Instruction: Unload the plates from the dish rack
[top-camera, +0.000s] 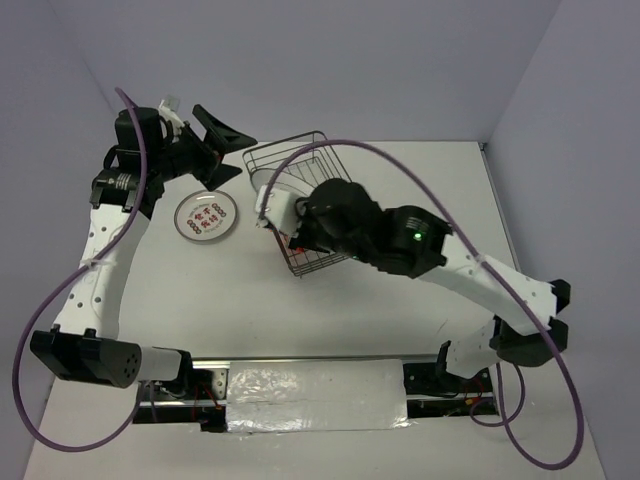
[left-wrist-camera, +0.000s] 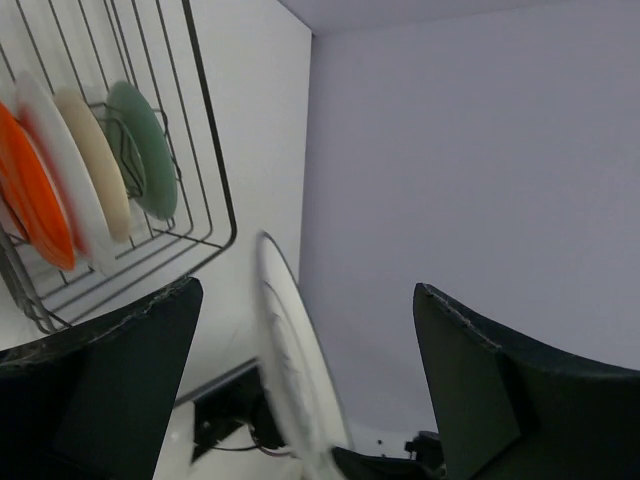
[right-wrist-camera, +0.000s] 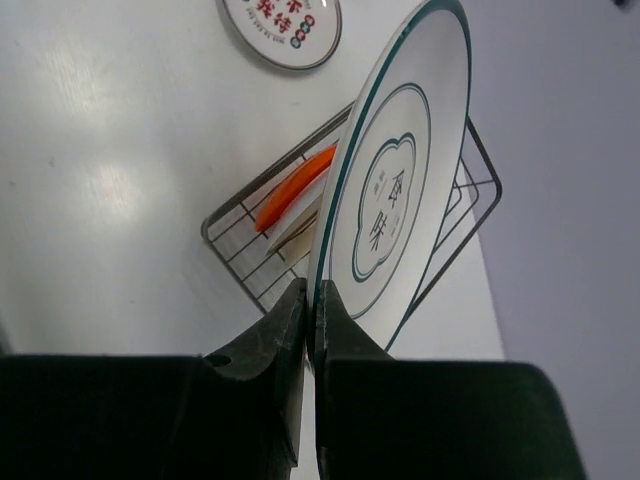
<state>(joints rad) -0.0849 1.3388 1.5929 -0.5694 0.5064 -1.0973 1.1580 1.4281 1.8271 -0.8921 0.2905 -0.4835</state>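
The dish rack (top-camera: 318, 150) is a dark wire basket at the table's middle back. My right gripper (top-camera: 272, 208) is shut on the rim of a white plate with a green rim and green print (right-wrist-camera: 392, 190), held on edge above the rack (right-wrist-camera: 232, 240). An orange plate (right-wrist-camera: 296, 184) and a pale one still stand in the rack. The left wrist view shows the rack (left-wrist-camera: 205, 150) holding orange (left-wrist-camera: 35, 195), white, cream and green plates. My left gripper (top-camera: 234, 150) is open and empty left of the rack; a blurred white plate edge (left-wrist-camera: 290, 370) shows between its fingers, touching neither.
A white plate with red patterns and a dark rim (top-camera: 206, 216) lies flat on the table left of the rack, also in the right wrist view (right-wrist-camera: 281, 30). Purple cables loop over both arms. Walls close the back and sides.
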